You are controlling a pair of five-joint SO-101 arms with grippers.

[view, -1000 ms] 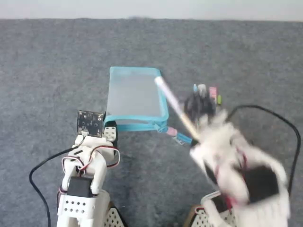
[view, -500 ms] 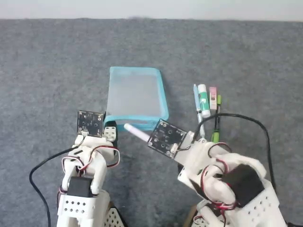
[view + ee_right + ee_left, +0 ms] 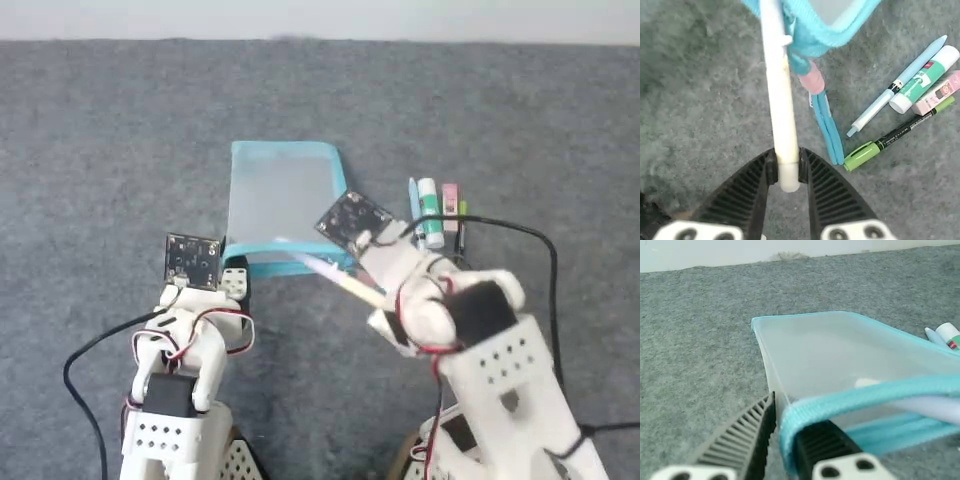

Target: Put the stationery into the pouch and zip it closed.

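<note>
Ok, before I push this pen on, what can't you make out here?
White pen, tip end: cut off by the right wrist view's edge; in the left wrist view it is blurred behind the pouch and its frosted wall, so its depth is unclear.
Green marker: high view, mostly hidden under the right arm.
Glue stick: left wrist view, cut off by the frame edge.

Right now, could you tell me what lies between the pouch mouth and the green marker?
The pink zipper tab and its blue cord, in the right wrist view.
</note>
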